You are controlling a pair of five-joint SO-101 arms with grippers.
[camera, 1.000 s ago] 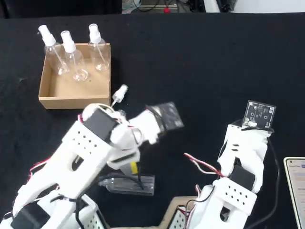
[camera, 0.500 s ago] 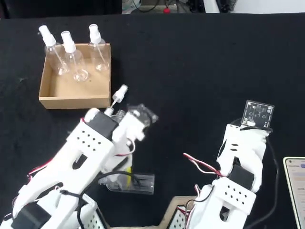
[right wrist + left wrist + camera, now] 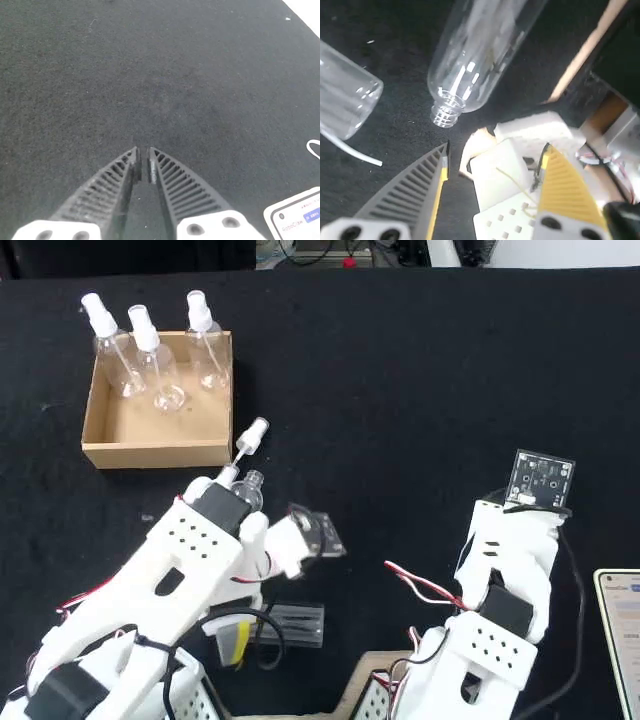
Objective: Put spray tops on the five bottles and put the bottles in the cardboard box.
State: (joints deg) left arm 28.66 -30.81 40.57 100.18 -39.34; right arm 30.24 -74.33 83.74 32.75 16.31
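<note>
**Left pincer** (image 3: pixel 495 149): released, its grey ribbed finger (image 3: pixel 415 185) and yellow finger (image 3: pixel 565 180) spread wide with nothing between them. Just ahead of the tips a clear plastic bottle (image 3: pixel 480 55) lay on its side, uncapped. Its open threaded neck was turned toward the pincer and touched neither finger. Off the ribbed finger's outer side lay the end of a second clear cylinder (image 3: pixel 342 102) with a thin white tube (image 3: pixel 355 152) beside it; what these belonged to could not be told. Beyond the gap between the fingers stood a white perforated robot part (image 3: pixel 510 200).

In the high view this bottle (image 3: pixel 300 624) lay close under the left arm (image 3: pixel 190 560). A second uncapped clear bottle (image 3: pixel 250 483) sat against that arm's far side, its open neck showing. A loose white spray top (image 3: pixel 255 432) with its tube lay just beyond that bottle.

Well apart from both pincers, the brown cardboard box (image 3: pixel 150 452) held three clear bottles with white spray tops (image 3: pixel 158 370), ranged along its far wall.

**Right pincer** (image 3: pixel 143 150): clenched on nothing, its ribbed tips all but meeting above the black table cloth (image 3: pixel 175 75). A phone with a lit screen (image 3: pixel 295 220) lay off to one side of it, near the right arm (image 3: pixel 505 580).
</note>
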